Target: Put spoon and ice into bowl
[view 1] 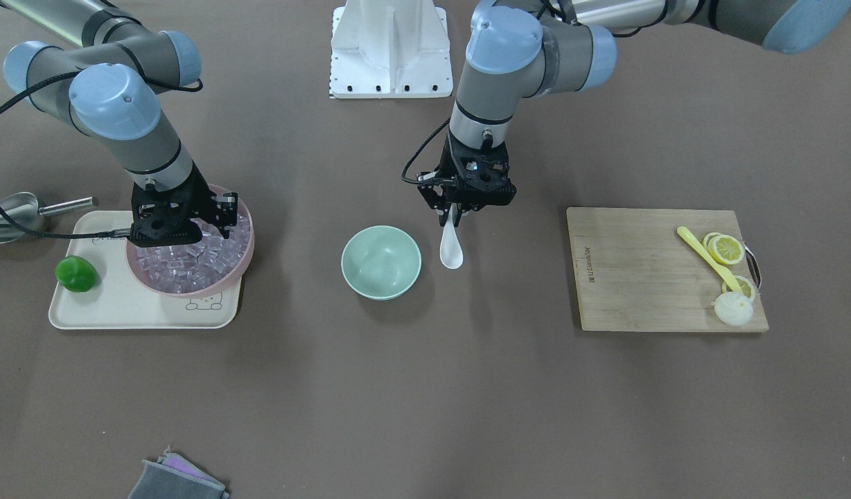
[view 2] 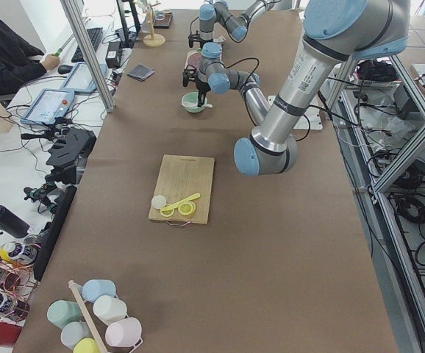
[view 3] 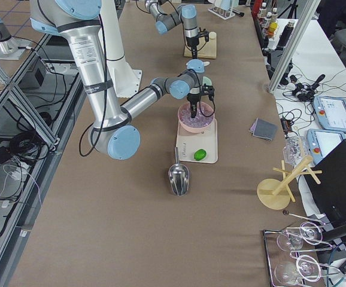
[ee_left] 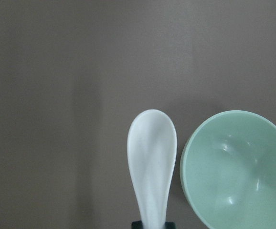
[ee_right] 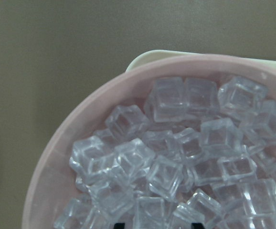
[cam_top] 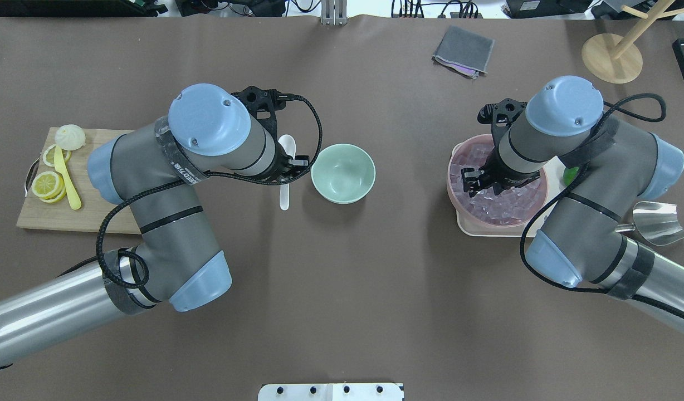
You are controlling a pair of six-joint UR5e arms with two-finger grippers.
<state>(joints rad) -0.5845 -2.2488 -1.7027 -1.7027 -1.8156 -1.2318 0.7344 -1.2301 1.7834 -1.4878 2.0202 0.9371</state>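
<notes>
My left gripper [view 1: 456,216] is shut on the handle of the white spoon [view 1: 451,251], which hangs scoop-down just beside the mint-green bowl [view 1: 381,262]. In the left wrist view the spoon [ee_left: 152,157] is close to the left of the bowl's rim [ee_left: 190,143]. The bowl [cam_top: 342,173] holds nothing. My right gripper [view 1: 179,232] is low over a pink bowl [view 1: 190,290] heaped with ice [ee_right: 166,176]. Its fingertips [ee_right: 119,224] stand apart at the ice surface, with nothing gripped.
The pink bowl stands on a cream tray [view 1: 120,312] next to a green lime [view 1: 76,273]. A metal scoop [view 1: 13,215] lies beside the tray. A cutting board [view 1: 640,277] holds lemon slices [view 1: 725,249], a yellow utensil [view 1: 706,256] and a white bun [view 1: 734,309]. A grey cloth [view 1: 176,479] lies at the edge.
</notes>
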